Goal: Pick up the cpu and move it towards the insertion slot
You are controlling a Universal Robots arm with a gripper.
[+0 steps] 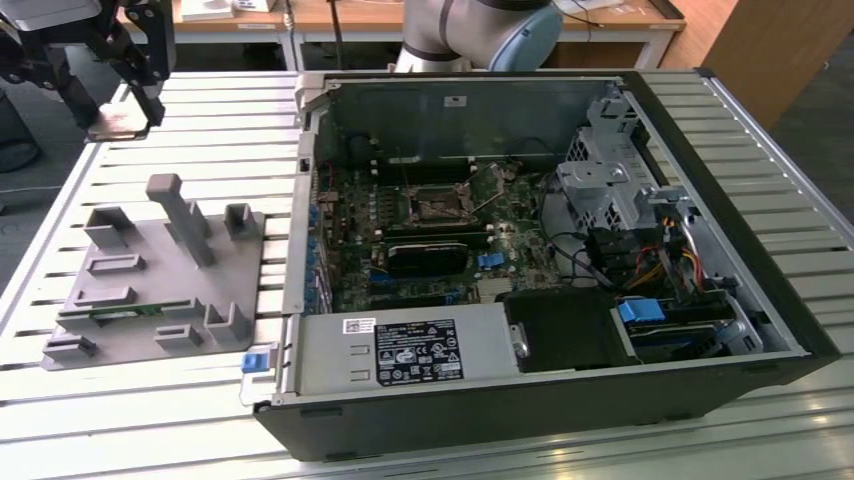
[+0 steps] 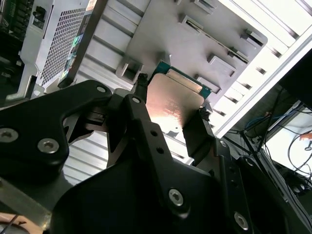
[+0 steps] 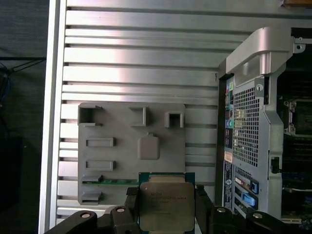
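Across most of the exterior view stretches a slatted metal table (image 1: 174,110). On it, toward the exterior view's right, an open black computer case (image 1: 741,200) lies on its side with its green motherboard (image 1: 347,215) exposed. Behind the case, the pale base of the robot arm (image 1: 467,35) rises at the table's far edge. Toward the exterior view's left, a grey moulded fixture (image 1: 147,280) with upright posts and shallow pockets rests on the slats, just beside the case. Beyond that fixture, near the table's far left corner in the exterior view, hangs the black gripper (image 1: 123,115), raised off the slats. Its jaws are closed partway, to the width of the chip, and grip the cpu (image 3: 165,207) by two opposite edges. In both wrist views a black finger (image 2: 197,134) presses against each side of the chip. The cpu's silver top faces the first wrist view's camera, with a thin green rim showing at one edge, and the fixture lies beneath it, apart from it. The insertion slot (image 1: 437,205), a small black socket in a silvery frame, sits in the middle of the motherboard inside the case, well apart from the held chip. A narrow green circuit strip (image 3: 109,181) lies in one of the fixture's pockets.
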